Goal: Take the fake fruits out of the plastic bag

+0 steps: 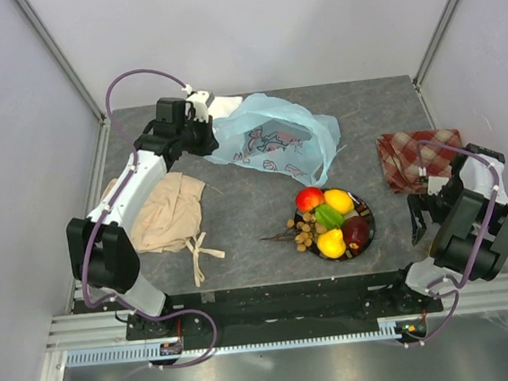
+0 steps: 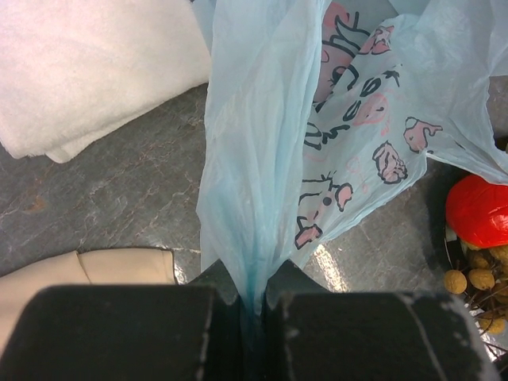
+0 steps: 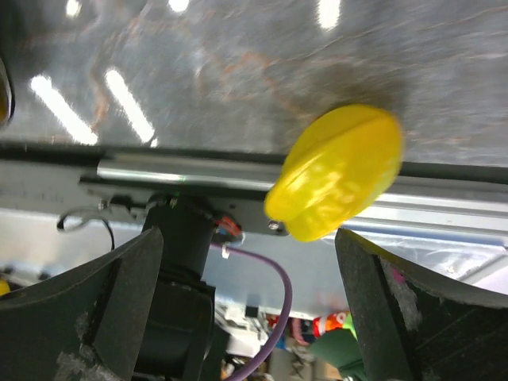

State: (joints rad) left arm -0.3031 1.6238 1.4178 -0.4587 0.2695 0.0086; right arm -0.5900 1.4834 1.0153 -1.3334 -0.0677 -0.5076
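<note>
The light-blue plastic bag (image 1: 276, 139) lies crumpled at the back middle of the table. My left gripper (image 1: 207, 127) is shut on a bunched edge of the bag (image 2: 254, 159); the film runs down between the closed jaws of the gripper (image 2: 254, 305). Fake fruits sit on a black plate (image 1: 367, 214): a red apple (image 1: 309, 200), a lemon (image 1: 338, 200), a green piece (image 1: 328, 216), a dark-red piece (image 1: 355, 231), a pear (image 1: 331, 243) and a berry cluster (image 1: 303, 231). My right gripper (image 1: 416, 220) is open. A blurred yellow fruit (image 3: 337, 171) shows just beyond its spread fingers (image 3: 248, 246), untouched.
A folded white cloth (image 2: 87, 71) lies behind the left gripper. A beige cloth (image 1: 171, 212) lies at the left under the left arm. A red plaid cloth (image 1: 413, 159) lies at the right. The table's near edge and metal rail (image 3: 190, 171) run under the right gripper.
</note>
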